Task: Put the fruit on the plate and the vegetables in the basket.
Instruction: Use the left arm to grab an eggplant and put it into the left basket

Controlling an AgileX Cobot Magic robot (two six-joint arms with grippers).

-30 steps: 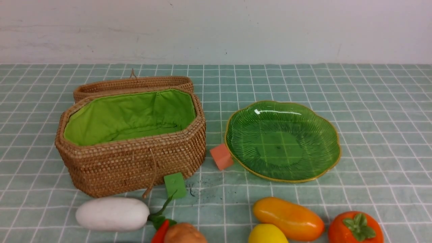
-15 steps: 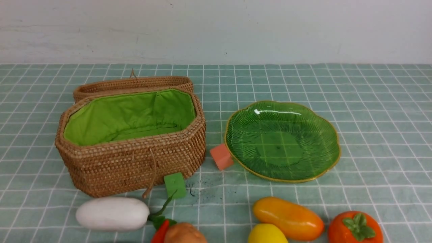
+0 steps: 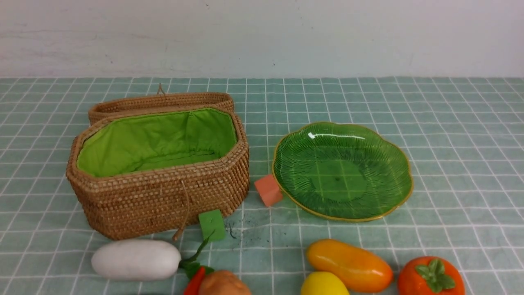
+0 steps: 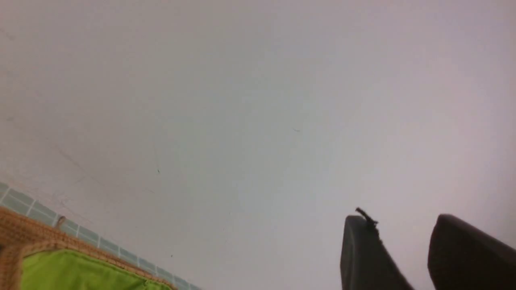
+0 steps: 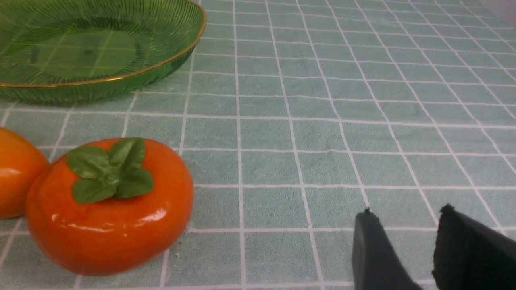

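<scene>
The open wicker basket [image 3: 157, 200] with green lining stands left of centre, and the green glass plate [image 3: 339, 172] right of it; neither holds anything. Along the near edge lie the fruit: mango [image 3: 349, 265], lemon [image 3: 323, 284] and persimmon [image 3: 430, 276]. The vegetables lie further left: white radish [image 3: 135, 259], red chili pepper [image 3: 195, 282] and potato [image 3: 224, 284]. My right gripper [image 5: 407, 211] hangs open over bare cloth, apart from the persimmon [image 5: 109, 225] and the plate [image 5: 92, 44]. My left gripper [image 4: 403, 219] is open against the wall, with the basket rim [image 4: 24, 237] off to one side. Neither arm shows in the front view.
A salmon cube [image 3: 268, 190] touches the plate's near-left rim. A green cube [image 3: 212, 224] sits by the basket's front corner, near its cord loop [image 3: 183, 217]. The basket lid [image 3: 161, 101] lies open behind it. Checked green cloth [image 3: 450, 123] covers the table up to a white wall.
</scene>
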